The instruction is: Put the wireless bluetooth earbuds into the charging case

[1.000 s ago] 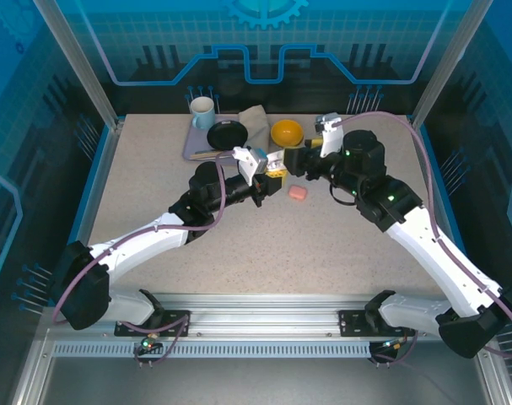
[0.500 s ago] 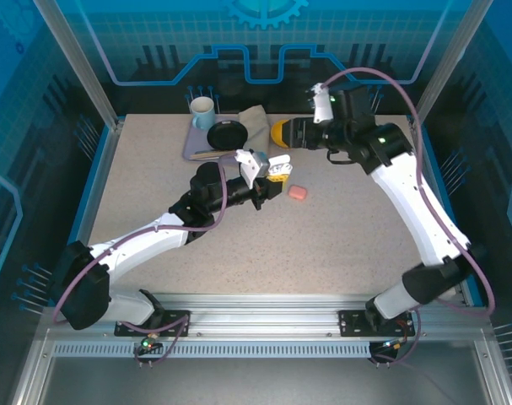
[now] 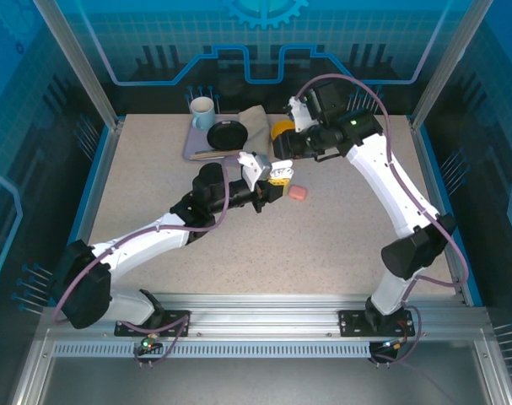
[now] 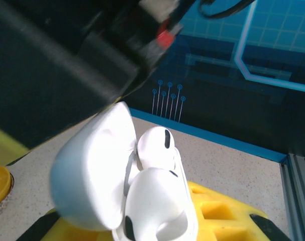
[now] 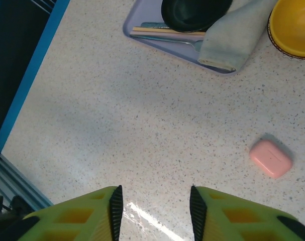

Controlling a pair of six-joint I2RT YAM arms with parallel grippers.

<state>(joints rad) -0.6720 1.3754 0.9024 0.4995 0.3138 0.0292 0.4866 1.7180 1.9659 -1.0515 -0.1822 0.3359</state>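
1. Over the last second the right arm had swung down, leaving the right gripper (image 3: 280, 153) hanging just past the far side of the left gripper (image 3: 275, 179). The left arm and the pink case had not shifted.
2. The left gripper was clenched on the white charging case (image 4: 102, 175), which stood out from between its yellow fingers (image 4: 220, 211).
3. That case was open, its lid swung back to one side. Its mouth pointed away from the fingertips, and its long axis ran outward in line with them, somewhat tilted.
4. We counted one white earbud (image 4: 156, 144) for certain, seated in the mouth of the case with its rounded head and a dark oval spot outward. We could not tell whether a second rounded white shape nearer the fingers was bud or case.
5. The right gripper's jaws stood apart, grasping nothing, with bare table (image 5: 152, 150) seen between them.
6. The pink case lay flat and shut on the table just ahead of the left fingertips, off to one side of the right gripper's fingers, its long axis slanted across the right wrist view.
7. Beyond both hands we counted one tray (image 3: 192, 145), one black bowl (image 3: 228, 135), one cloth (image 3: 256, 121), one mug (image 3: 202, 110) and one yellow bowl (image 5: 293, 27); cases totalled two.
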